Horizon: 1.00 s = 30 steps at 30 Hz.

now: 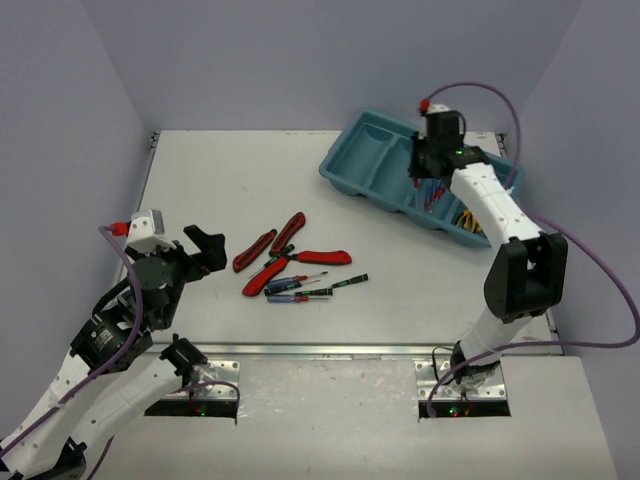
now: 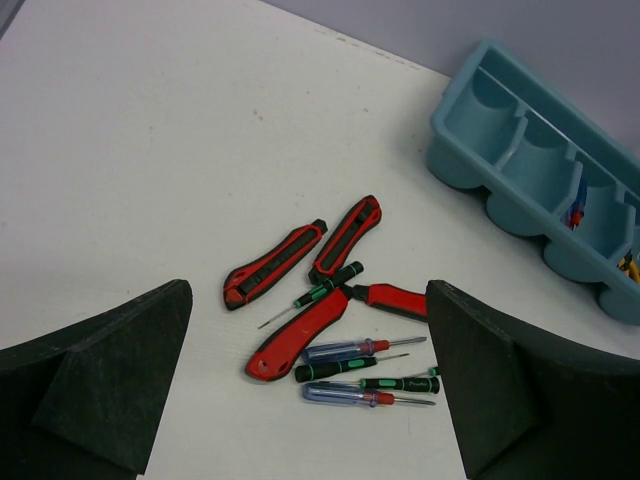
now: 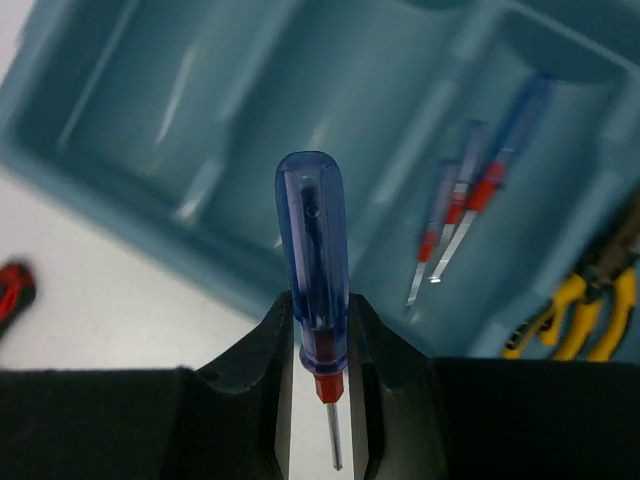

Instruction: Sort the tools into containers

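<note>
My right gripper [image 3: 318, 335] is shut on a blue-and-red screwdriver [image 3: 312, 250] and holds it above the teal tray [image 1: 345, 160], over its middle compartments [image 1: 428, 172]. The third compartment holds three blue-and-red screwdrivers [image 3: 470, 195]; the end one holds yellow-handled pliers [image 3: 588, 305]. On the table lie red-handled cutters [image 2: 300, 335], two red-and-black handled tools [image 2: 272, 265], two blue-and-red screwdrivers [image 2: 345, 351] and four black-and-green screwdrivers [image 2: 335, 369]. My left gripper [image 2: 308, 300] is open and empty, held above and on the near-left side of this pile [image 1: 205, 250].
The tray [image 2: 500, 140] sits slanted at the table's far right. Grey walls close the table on the left, back and right. A purple cable loops from the right arm past the tray's right end [image 1: 600, 260].
</note>
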Tool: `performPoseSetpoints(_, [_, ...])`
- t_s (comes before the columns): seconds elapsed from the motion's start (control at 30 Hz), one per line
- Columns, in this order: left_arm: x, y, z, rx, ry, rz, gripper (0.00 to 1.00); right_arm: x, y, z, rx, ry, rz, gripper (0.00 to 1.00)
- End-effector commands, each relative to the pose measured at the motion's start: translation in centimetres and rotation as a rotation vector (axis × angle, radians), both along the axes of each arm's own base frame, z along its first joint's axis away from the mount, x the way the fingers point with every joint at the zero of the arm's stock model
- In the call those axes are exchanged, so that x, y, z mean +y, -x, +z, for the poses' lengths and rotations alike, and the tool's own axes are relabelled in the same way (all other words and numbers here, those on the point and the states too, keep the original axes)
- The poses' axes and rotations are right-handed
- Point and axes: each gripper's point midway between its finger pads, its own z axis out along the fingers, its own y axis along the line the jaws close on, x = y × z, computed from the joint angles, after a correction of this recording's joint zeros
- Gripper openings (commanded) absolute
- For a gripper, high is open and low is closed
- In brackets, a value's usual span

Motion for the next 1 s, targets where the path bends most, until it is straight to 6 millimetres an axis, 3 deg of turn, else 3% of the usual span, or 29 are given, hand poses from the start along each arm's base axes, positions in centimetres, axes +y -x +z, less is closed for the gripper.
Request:
performPoseSetpoints(0.0, [0.0,-0.4,0.8,-0.030,0.008,0.006,1.00,-8.1,-4.0,0.6,-0.094,-0.289,-0.480,0.00])
performPoseSetpoints(0.07, [0.1,-0.4,0.8,-0.032,0.009,0.008,1.00,-10.4,-4.9,0.2,-0.112,-0.300,-0.563,0.00])
performPoseSetpoints(0.17, [0.2,-0.3,0.9,-0.035,0.012,0.012,1.00,-11.7,-6.4,0.6,-0.142,-0.297,-0.616,0.00])
performPoseSetpoints(0.27, [0.4,-0.1,1.0,-0.044,0.018,0.017,1.00,-14.3,-7.7,-0.1,-0.157,-0.269,-0.697,0.04])
performPoseSetpoints(0.33, [0.4,-0.1,1.1,-0.047,0.021,0.017,1.00,-15.2,-8.3,-0.9,-0.138,-0.268,-0.720,0.17])
performPoseSetpoints(0.43, [0.4,-0.1,1.1,-0.045,0.020,0.017,1.00,-15.6,-8.5,-1.0,-0.116,-0.245,-0.728,0.55])
performPoseSetpoints(0.47, [0.4,-0.1,1.1,-0.044,0.019,0.017,1.00,-15.6,-8.4,-0.8,-0.115,-0.242,-0.728,0.62])
performPoseSetpoints(0.6, [0.2,-0.3,0.8,-0.033,0.010,0.013,1.00,-15.0,-8.1,1.8,-0.176,-0.260,-0.680,0.67])
performPoseSetpoints(0.7, [0.1,-0.4,0.7,-0.027,0.004,0.012,1.00,-11.2,-8.2,5.1,-0.206,-0.208,-0.523,0.74])
performPoseSetpoints(0.77, [0.2,-0.5,0.8,-0.028,0.005,0.017,1.00,-6.9,-8.1,6.3,-0.194,-0.170,-0.325,0.75])
performPoseSetpoints(0.8, [0.3,-0.5,0.8,-0.026,0.003,0.022,1.00,-2.8,-7.5,6.6,-0.178,-0.176,-0.185,0.75])
performPoseSetpoints(0.87, [0.5,-0.4,0.7,-0.025,0.005,0.036,1.00,5.5,-4.2,5.7,-0.129,-0.191,0.176,0.70])
performPoseSetpoints(0.97, [1.3,-0.1,1.1,-0.036,0.021,0.072,1.00,13.3,1.6,2.9,-0.108,-0.080,0.507,0.66])
